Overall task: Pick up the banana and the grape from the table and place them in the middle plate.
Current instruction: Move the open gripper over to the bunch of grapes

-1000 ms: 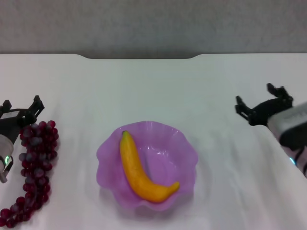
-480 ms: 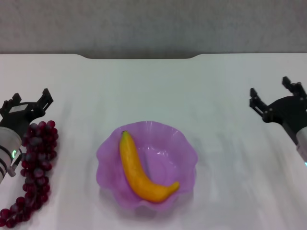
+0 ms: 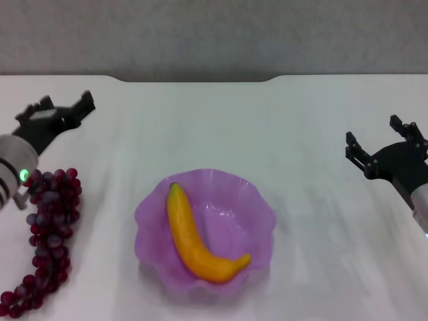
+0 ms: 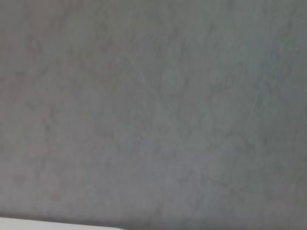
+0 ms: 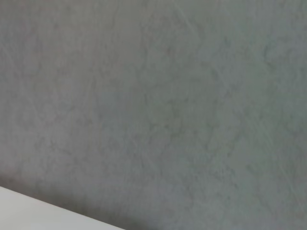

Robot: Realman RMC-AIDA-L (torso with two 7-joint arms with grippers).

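The yellow-orange banana (image 3: 198, 242) lies inside the purple scalloped middle plate (image 3: 259, 204) at the centre of the white table (image 3: 214, 127). The long bunch of dark red grapes (image 3: 48, 231) lies on the table at the left, outside the plate. My left gripper (image 3: 57, 110) is open and empty, raised just beyond the far end of the grapes. My right gripper (image 3: 382, 140) is open and empty at the right side of the table, well away from the plate. Both wrist views show only the grey wall and a sliver of table.
The table's dark notched far edge (image 3: 194, 79) runs along the back, with a grey wall (image 3: 214, 33) behind it. Nothing else stands on the table.
My left gripper has risen and moved away from the grapes toward the far side, still empty. My right gripper has drawn back to the right. The banana and grapes have not moved.
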